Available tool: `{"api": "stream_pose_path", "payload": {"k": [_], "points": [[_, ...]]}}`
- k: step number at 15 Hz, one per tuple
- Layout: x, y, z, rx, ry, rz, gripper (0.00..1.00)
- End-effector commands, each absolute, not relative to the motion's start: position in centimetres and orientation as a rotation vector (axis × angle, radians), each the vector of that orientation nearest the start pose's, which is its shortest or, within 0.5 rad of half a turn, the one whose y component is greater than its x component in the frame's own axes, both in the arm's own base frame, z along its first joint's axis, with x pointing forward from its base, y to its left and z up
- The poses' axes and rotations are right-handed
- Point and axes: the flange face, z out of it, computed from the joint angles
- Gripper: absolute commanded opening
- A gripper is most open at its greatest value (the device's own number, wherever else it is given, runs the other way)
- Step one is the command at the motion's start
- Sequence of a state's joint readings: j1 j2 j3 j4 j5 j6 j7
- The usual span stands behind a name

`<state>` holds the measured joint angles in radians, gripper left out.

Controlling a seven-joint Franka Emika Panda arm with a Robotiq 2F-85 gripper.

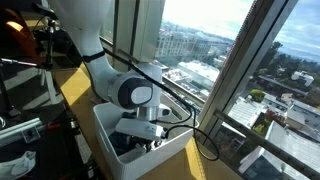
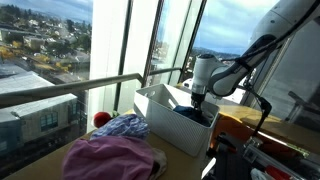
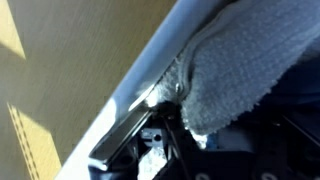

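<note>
Down inside white bin (image 2: 152,100), claw (image 2: 197,101) fully closed, hold on anything unclear, dark cloth (image 2: 196,116) beneath, white towel (image 3: 235,70) upper right of wrist view, purple clothes pile (image 2: 105,155) lower left

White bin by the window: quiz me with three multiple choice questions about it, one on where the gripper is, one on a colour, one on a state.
1. Where is the gripper?
A. down in the white bin
B. on the window rail
C. up near the ceiling

2. What colour is the cloth heap in front of the bin?
A. green
B. pink and purple
C. yellow

3. How does the bin stand?
A. tipped on its side
B. upside down
C. upright, open at the top

Answers:
1 A: it sits between the bin's walls in both exterior views.
2 B: the heap's folds show pink and purple.
3 C: its rim faces up and dark cloth lies inside.
</note>
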<state>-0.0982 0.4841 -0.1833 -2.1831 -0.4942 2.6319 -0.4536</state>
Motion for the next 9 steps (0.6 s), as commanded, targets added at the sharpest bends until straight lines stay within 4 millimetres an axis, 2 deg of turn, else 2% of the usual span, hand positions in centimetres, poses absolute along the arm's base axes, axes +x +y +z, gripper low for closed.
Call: {"api": "stream_pose_path", "payload": {"k": [1, 2, 3, 5, 9], "points": [[53.5, -15.3, 16.2, -3.292, -1.072, 0.258, 0.00], [53.7, -14.8, 16.6, -3.295, -1.065, 0.251, 0.25], [53.7, -14.1, 17.2, -3.292, -1.065, 0.244, 0.26], [54.0, -12.0, 19.8, -3.273, -1.069, 0.180, 0.40], [55.9, -7.1, 28.3, -3.213, -1.034, -0.125, 0.69]]}}
